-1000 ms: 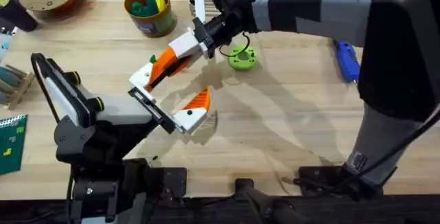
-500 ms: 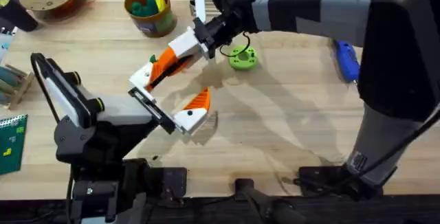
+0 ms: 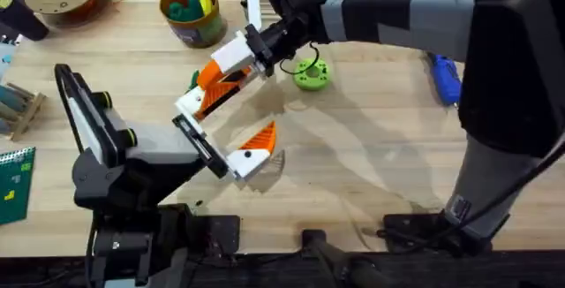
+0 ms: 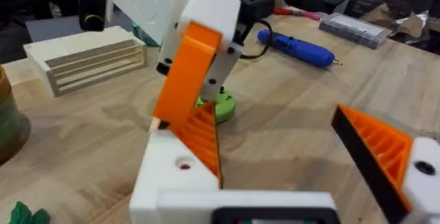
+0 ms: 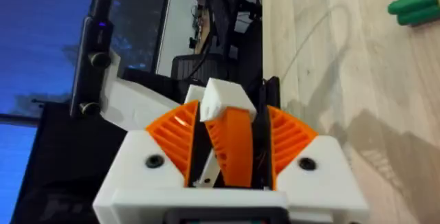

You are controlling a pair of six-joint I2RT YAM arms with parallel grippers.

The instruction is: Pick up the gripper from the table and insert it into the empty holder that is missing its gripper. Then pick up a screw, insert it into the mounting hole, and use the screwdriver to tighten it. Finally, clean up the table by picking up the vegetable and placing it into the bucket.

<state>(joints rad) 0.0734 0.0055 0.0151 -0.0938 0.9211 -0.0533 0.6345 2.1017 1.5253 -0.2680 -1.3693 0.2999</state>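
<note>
The right pincer [image 5: 230, 117] is clamped on the gripper [image 5: 232, 145], the orange wedge gripped between its two ribbed pads. It reaches across the surface [image 3: 371, 164] to hold the wedge on the holder [image 3: 188, 104], which is the white finger block of the left pincer [image 3: 221, 129]. The left pincer is spread wide, probably so the holder is clear of its neighbour and the wedge could slide in along it. Its other finger [image 3: 258, 138] already wears an orange pad.

The right wrist view looks straight down the wedge: the white holder [image 5: 223, 100] sits at the wedge's far end, touching it. The left wrist view gives the side angle. There the gripper [image 4: 185, 80] leans against the holder [image 4: 175, 172], and a small mounting hole shows in the block's face. I judge the wedge already seated.

The overhead view lays out what remains. The screwdriver [image 3: 446, 78] lies well apart near the right arm, and the bucket [image 3: 199, 32] stands beyond the pincers. A lime-green ring [image 3: 311, 76] lies just beside the right pincer's wrist. The vegetable [image 4: 24, 214] lies on the surface near the holder in the left wrist view.
</note>
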